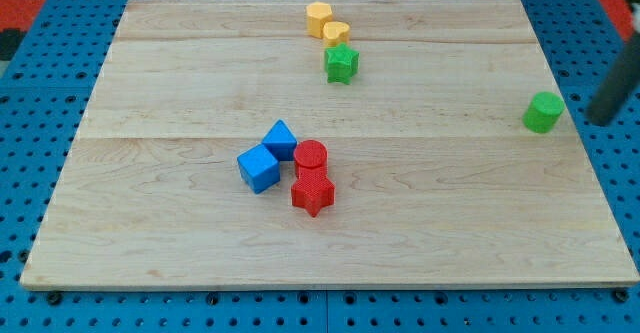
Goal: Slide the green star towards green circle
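While the green star (341,63) sits near the view's top, a little right of the middle of the wooden desk (180,73), the green circle (543,112) rests well apart from it, close to the desk's right edge. My tip (599,119) is at the view's far right, just beside the green circle on its right side, with a small gap between them as far as can be told; the rod rises toward the upper right and leaves the view. No pincer is on this arm, so there is nothing released or clenched to report; the rod holds nothing.

2 yellow blocks stand just above the green star: a yellow hexagon-like block (319,18) nearest the top edge and a yellow rounded block (336,34) touching the star's upper side or very nearly so.

Near the desk's middle, 4 blocks cluster together: a blue cube (260,167) on the left, a second blue block (281,138) just above and right of it, a red cylinder (311,157) beside that, and a red star (313,191) directly below the cylinder, touching it.

A blue pegboard (40,93) surrounds the desk.
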Robot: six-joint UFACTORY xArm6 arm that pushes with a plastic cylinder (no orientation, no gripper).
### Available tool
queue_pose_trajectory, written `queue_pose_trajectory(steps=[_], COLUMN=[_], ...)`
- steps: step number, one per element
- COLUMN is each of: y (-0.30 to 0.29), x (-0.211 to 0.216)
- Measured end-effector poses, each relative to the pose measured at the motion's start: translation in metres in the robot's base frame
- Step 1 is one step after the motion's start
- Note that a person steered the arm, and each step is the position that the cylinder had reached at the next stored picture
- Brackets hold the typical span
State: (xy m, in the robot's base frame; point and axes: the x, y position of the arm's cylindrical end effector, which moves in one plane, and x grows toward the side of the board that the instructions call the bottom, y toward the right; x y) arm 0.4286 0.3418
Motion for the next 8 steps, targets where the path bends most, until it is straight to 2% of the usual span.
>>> queue_pose_trajectory(steps=[1, 2, 3, 4, 5, 6, 7, 8], y=[-0.071, -0.081, -0.201, -0.279, -0.354, -0.402, -0.446, -0.359], x=[0.007, 0.003, 0.021, -0.062, -0.089, -0.092, -0.134, -0.137])
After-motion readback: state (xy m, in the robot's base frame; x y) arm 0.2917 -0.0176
